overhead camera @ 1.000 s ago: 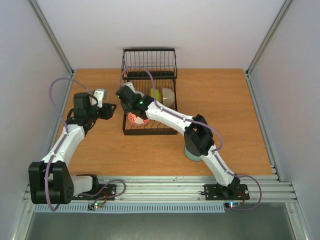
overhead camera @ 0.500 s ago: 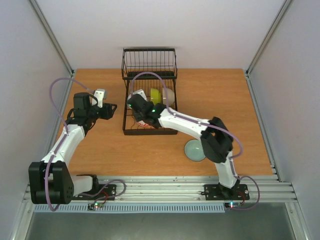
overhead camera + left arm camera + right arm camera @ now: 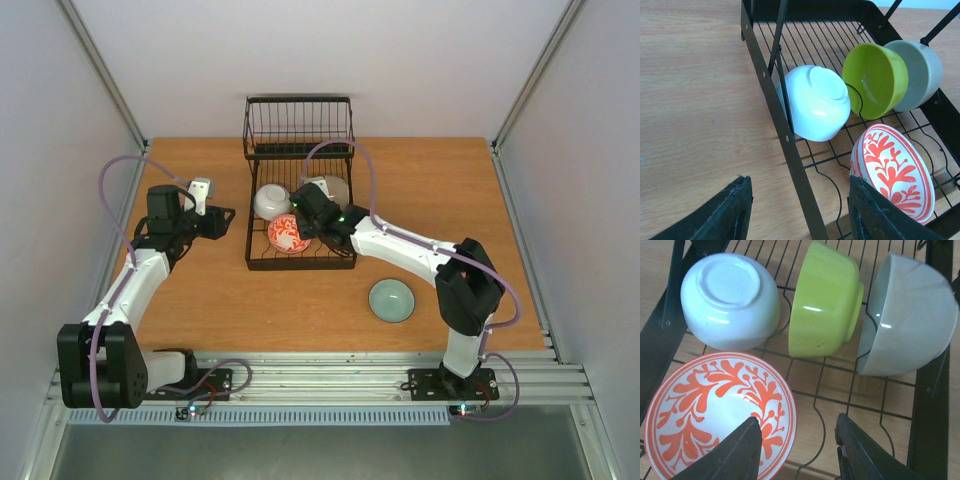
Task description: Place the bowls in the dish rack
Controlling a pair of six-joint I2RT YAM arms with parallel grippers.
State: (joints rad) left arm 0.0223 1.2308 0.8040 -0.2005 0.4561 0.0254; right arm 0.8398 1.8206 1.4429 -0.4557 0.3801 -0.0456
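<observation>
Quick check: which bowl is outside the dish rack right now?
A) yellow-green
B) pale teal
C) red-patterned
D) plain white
B: the pale teal bowl sits upright on the table, well apart from the dish rack.

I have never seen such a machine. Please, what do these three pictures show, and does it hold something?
Two robot arms stand at the near edge of a table. One picture looks down from above; the other two come from a camera on each wrist. The left end effector and the right end effector are both open and hold nothing. Four bowls sit in the black dish rack: a white bowl, a yellow-green bowl, a cream bowl and a red-patterned bowl. A teal bowl lies on the table, outside the rack.
</observation>
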